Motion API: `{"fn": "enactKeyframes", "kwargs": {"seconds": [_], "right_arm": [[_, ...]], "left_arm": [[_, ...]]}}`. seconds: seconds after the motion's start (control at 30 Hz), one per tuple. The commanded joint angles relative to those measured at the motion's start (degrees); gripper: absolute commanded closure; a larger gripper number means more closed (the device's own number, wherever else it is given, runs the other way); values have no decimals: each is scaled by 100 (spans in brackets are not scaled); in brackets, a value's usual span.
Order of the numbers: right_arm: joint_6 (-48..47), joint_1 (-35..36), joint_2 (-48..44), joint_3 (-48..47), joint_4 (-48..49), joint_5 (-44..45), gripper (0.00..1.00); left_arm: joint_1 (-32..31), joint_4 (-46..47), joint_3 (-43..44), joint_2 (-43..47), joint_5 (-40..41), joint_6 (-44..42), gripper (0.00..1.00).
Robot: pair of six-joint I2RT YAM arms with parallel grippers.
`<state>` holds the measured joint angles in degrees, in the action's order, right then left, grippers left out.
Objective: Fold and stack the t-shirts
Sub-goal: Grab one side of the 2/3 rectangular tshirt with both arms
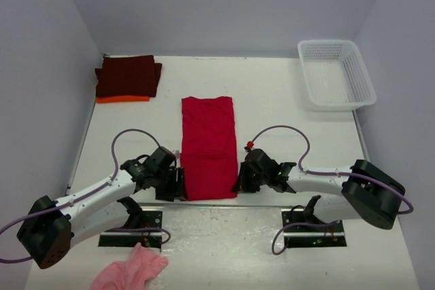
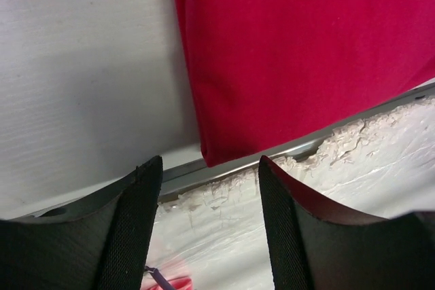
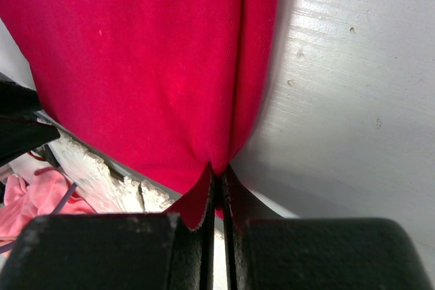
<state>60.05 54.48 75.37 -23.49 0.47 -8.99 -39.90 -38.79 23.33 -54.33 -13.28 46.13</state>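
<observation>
Pinching the lower right corner of the red t-shirt (image 1: 207, 146), the right gripper (image 3: 216, 176) has its two fingers pressed together with a fold of the red fabric caught between them. In the right wrist view the cloth bunches into a crease running up from the pinch. The shirt lies in the middle of the top view as a long narrow strip, folded lengthwise, its far end toward the top of the frame and its near end at the lower edge of the table (image 1: 285, 100), between the two grippers. The left gripper (image 2: 209, 168) sits at the shirt's lower left corner with its fingers (image 2: 139, 202) spread apart and gripping nothing. In the left wrist view the tip of that corner points down toward the gap between them, just at the table's metal edge strip. In the upper left of the top view the maroon t-shirt (image 1: 128, 76) rests folded on top of the orange t-shirt (image 1: 122, 99), of which only a thin band shows along the lower side. A white mesh basket (image 1: 340, 104) stands at the upper right of the table, well apart from the shirts. A pink fluffy cloth (image 1: 132, 269) lies at the bottom left of the frame, beside the left arm's base.
</observation>
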Motion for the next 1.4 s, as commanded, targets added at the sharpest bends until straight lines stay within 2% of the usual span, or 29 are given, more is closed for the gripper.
{"fn": "enactKeyframes", "kwargs": {"seconds": [0.0,0.43,0.53,0.7,0.9,0.93,0.97,1.33,1.37], "right_arm": [[-125,45,171,213,-513,293,100],[-152,45,39,204,-627,337,100],[-161,37,12,221,-636,346,100],[-160,45,12,248,-636,346,100],[-143,45,82,274,-566,337,100],[-152,45,91,283,-557,328,100],[-143,45,126,274,-557,328,100],[-231,45,276,99,-759,434,100],[-231,45,276,90,-733,425,100]], "left_arm": [[-44,363,-127,-17,123,142,40],[-193,1110,-478,-394,97,476,44],[-264,1224,-584,-447,176,555,47],[-264,1321,-619,-509,220,555,56],[-273,1295,-619,-474,220,511,80],[-264,1242,-628,-448,229,494,86],[-264,1207,-619,-430,238,494,100],[-273,741,-444,-201,176,318,100],[-273,706,-417,-227,203,318,95]]}}
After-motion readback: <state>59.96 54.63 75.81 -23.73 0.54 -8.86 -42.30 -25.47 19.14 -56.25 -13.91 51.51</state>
